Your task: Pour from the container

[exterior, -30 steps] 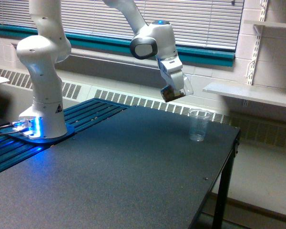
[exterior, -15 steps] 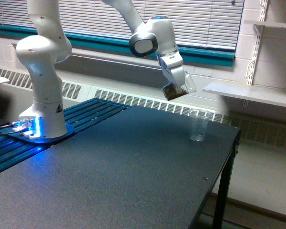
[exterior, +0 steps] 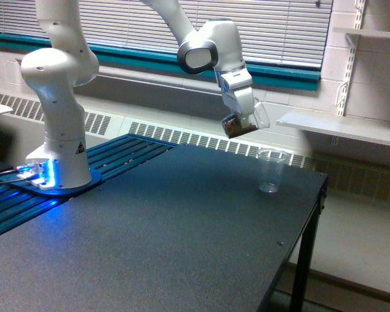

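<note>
Brown bits show through the one container you have clamped in the pincer, tilted in the air above the table and up to the exterior view's left of the one taller clear cup, which stands near the table's far edge. You have one arm in view. Against a second ago, the pincer and container sit slightly higher and nearer the cup; the cup has not moved

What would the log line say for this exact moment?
gripper: shut on container | container: tilted, brown bits inside, left of and above cup | cup: upright on table
</note>
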{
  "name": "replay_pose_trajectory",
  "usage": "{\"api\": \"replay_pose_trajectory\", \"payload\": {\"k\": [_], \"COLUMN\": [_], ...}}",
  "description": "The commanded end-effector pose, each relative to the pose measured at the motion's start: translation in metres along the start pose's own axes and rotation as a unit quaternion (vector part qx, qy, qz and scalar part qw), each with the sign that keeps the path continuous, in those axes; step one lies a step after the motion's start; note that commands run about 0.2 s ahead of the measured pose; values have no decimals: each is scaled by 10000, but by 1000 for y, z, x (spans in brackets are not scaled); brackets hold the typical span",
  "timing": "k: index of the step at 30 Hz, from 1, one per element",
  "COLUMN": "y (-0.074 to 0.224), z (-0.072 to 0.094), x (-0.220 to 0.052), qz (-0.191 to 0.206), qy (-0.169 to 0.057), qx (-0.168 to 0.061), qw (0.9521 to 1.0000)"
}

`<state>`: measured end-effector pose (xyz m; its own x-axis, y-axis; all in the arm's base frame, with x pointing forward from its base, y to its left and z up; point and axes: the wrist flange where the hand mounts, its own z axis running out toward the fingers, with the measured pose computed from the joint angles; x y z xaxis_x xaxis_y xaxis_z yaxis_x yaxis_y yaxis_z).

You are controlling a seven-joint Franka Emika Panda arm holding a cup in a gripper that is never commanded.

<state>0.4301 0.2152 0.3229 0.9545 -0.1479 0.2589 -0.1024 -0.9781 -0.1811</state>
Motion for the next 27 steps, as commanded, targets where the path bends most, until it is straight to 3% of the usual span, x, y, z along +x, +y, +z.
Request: {"api": "replay_pose_trajectory", "payload": {"k": [1, 8, 27], "y": [3, 3, 1], "z": [-13, -19, -32], "x": [15, 24, 40], "qz": [135, -176, -751], "qy": [139, 71, -100], "qx": [-117, -388, -810], "qw": [9997, 9991, 9938]}}
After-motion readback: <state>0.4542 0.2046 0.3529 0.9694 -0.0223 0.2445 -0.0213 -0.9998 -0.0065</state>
